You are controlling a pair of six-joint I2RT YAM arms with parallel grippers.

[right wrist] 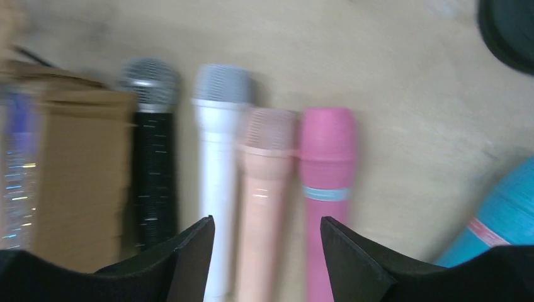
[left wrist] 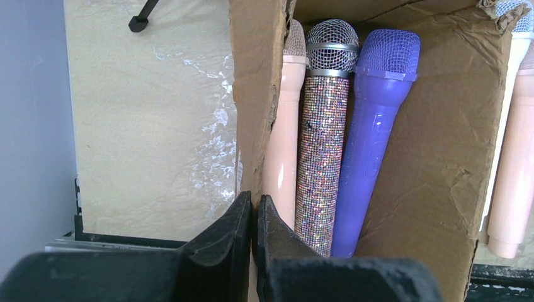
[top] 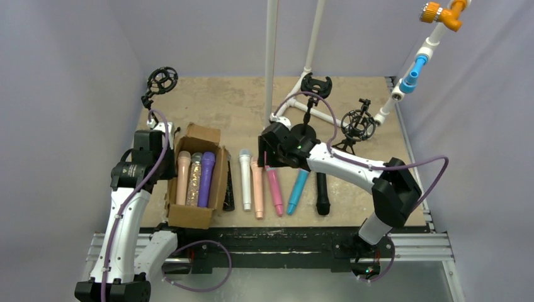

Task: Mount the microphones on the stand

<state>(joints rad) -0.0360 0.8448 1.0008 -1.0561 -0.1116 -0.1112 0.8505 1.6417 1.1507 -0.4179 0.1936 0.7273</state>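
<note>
Several microphones lie side by side on the table: black glitter (top: 228, 189), white (top: 245, 179), peach (top: 257, 187), pink (top: 275, 190), blue (top: 298, 190) and black (top: 322, 194). Peach (left wrist: 281, 132), silver glitter (left wrist: 322, 132) and purple (left wrist: 371, 132) ones rest in a cardboard box (top: 189, 217). Black cradle stands are at the back left (top: 162, 80), middle (top: 316, 86) and right (top: 357, 124). My right gripper (right wrist: 267, 220) hovers open over the peach (right wrist: 264, 189) and pink (right wrist: 326, 176) microphones; its view is blurred. My left gripper (left wrist: 254, 198) is pinched on the box's left wall (left wrist: 255, 94).
White pipe legs (top: 271, 56) rise from the table's back middle, with a pipe foot (top: 327, 116) between the stands. A white pipe arm with blue and orange fittings (top: 412, 72) slants over the right edge. Grey walls close in on the left, back and right.
</note>
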